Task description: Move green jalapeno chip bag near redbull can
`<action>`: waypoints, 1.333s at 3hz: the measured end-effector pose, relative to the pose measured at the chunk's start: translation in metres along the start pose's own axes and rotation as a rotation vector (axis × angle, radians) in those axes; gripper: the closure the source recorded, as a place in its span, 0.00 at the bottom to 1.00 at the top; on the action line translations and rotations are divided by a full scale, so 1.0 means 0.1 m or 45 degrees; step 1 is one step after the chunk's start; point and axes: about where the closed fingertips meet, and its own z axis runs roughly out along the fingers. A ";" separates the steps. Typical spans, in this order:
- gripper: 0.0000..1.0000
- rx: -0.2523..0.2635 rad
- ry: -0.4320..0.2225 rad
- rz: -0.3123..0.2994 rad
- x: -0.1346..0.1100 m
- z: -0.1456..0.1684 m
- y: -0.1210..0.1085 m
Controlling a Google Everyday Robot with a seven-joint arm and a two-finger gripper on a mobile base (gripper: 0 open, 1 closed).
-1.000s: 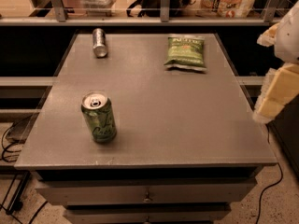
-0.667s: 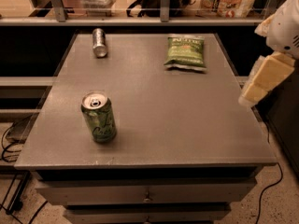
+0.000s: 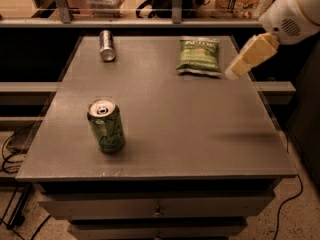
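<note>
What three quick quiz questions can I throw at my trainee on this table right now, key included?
1. True or false: the redbull can stands upright.
2. The end effector is: A) over the green soda can; B) just right of the green jalapeno chip bag; C) touching the redbull can.
3. Which item sits nearest the table's front edge?
Key: 1 false, it lies on its side at the far left. 2 B. 3 the green soda can.
</note>
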 end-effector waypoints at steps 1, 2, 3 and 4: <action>0.00 -0.002 0.001 -0.003 0.01 0.01 -0.01; 0.00 -0.011 -0.010 0.029 -0.02 0.12 0.04; 0.00 -0.039 -0.119 0.118 -0.17 0.39 -0.02; 0.00 -0.074 -0.197 0.178 -0.38 0.77 -0.14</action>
